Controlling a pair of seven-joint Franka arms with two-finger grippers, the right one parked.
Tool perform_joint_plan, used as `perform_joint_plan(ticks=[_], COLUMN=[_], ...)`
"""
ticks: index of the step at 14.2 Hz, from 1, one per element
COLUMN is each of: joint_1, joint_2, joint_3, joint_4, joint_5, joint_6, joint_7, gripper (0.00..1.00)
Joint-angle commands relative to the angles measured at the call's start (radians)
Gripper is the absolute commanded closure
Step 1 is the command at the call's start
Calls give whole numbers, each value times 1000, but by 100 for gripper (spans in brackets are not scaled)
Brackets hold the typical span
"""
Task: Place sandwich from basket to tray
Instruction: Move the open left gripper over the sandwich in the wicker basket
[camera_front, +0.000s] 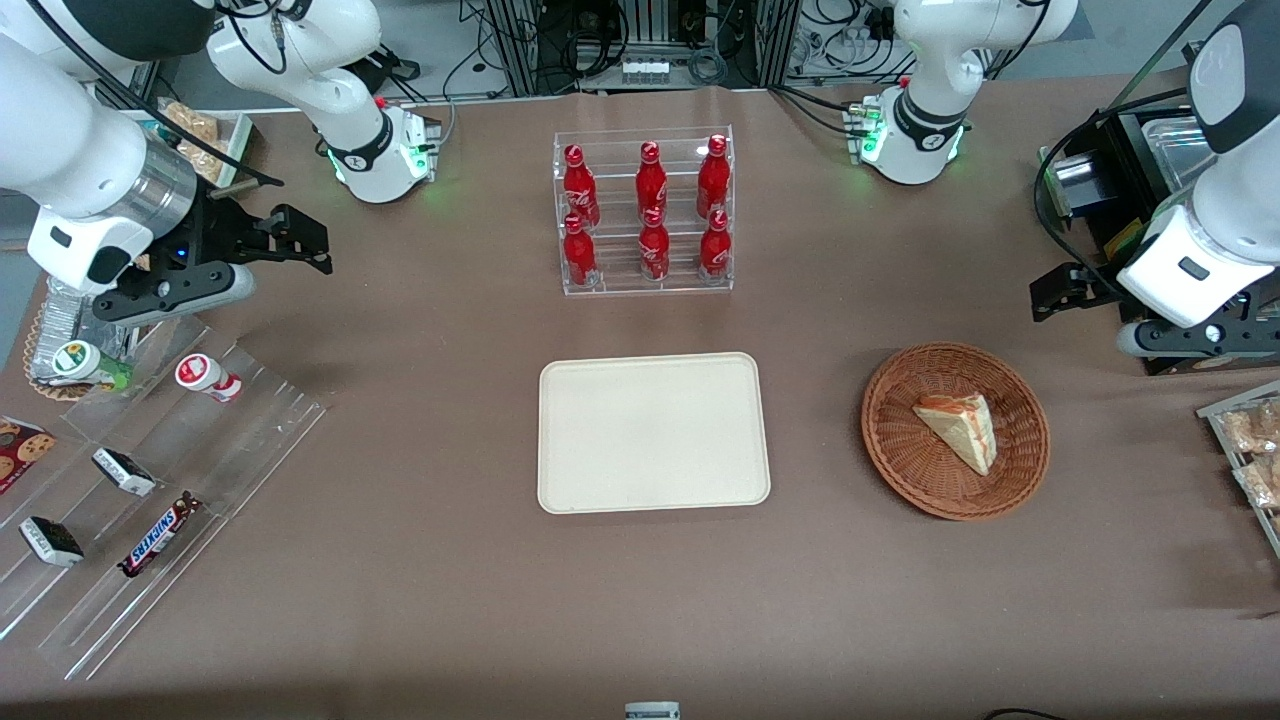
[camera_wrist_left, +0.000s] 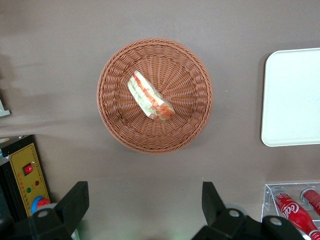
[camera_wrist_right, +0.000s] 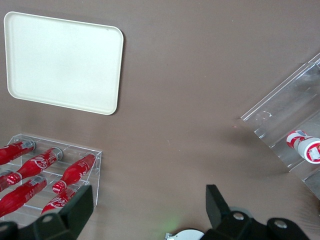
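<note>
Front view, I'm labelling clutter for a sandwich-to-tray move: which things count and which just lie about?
Part of the job:
- sandwich, lying in the basket
- tray, bare, beside the basket
- left arm's claw, open, hovering above the table near the basket

Just lying about:
- rack of red bottles
- Snickers bar
- small yogurt bottle
</note>
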Motion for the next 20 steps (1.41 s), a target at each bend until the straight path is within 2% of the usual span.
perform_joint_plan(ticks=[1, 9, 13, 16, 20], joint_1=[-5, -5, -5, 4, 6], joint_2=[-2, -7, 8, 11, 24], joint_3=[5, 6, 6, 12, 14], joint_4=[3, 3, -60, -213, -449], joint_5=[-14, 21, 26, 26, 26], joint_6=[-10, -12, 19, 193, 518], joint_7=[-7, 1, -7, -10, -74], gripper=[0, 0, 0, 0, 0])
